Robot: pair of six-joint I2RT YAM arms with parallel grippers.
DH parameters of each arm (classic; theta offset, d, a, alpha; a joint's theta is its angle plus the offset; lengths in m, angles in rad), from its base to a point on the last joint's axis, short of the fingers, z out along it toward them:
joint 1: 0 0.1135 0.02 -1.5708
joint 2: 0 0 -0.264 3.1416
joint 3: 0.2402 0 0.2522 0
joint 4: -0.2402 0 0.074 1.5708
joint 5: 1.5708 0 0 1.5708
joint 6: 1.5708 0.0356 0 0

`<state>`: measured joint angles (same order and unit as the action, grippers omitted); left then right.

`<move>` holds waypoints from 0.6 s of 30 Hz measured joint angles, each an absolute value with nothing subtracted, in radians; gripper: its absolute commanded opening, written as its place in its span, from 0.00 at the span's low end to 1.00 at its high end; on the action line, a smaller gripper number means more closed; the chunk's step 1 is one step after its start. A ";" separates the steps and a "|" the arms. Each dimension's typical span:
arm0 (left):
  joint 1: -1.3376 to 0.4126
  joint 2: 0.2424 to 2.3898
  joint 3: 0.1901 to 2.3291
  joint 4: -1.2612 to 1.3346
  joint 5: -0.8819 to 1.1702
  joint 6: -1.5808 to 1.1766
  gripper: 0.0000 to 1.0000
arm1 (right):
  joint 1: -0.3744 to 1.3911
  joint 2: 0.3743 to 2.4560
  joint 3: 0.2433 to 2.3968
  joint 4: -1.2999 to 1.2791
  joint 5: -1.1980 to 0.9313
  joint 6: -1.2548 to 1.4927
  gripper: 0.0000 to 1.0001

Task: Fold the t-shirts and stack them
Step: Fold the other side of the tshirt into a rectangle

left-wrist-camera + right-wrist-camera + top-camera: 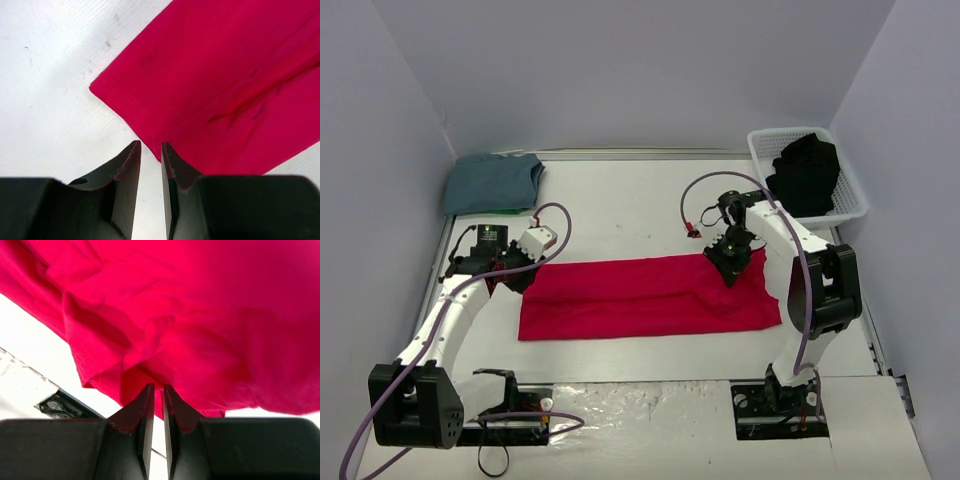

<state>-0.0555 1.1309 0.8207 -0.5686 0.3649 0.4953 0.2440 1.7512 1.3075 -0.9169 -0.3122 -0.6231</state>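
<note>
A bright red t-shirt (640,298) lies across the middle of the table as a long folded strip. My right gripper (731,266) is over its far right part. In the right wrist view that gripper (156,386) is narrowly open over a bunched fold of the red t-shirt (190,315), which rises off the table. My left gripper (517,277) is at the strip's left end. In the left wrist view it (151,145) stands narrowly open, with bare table showing in the gap and the red t-shirt's (225,75) edge just beyond its tips. A folded blue-grey t-shirt (492,183) lies at the back left. A black t-shirt (807,172) sits in the basket.
A white slatted basket (758,150) stands at the back right corner. Grey walls close the table on the left, back and right. The arm bases and their cables sit along the near edge.
</note>
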 measured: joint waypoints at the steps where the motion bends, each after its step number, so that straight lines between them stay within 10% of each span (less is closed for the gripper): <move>1: -0.056 1.131 0.821 -0.569 0.365 0.495 0.23 | 0.260 1.757 1.302 -0.917 -0.306 -0.620 0.10; 18: -0.050 1.131 0.821 -0.569 0.361 0.494 0.23 | 0.495 1.794 1.376 -1.068 -0.489 -0.691 0.12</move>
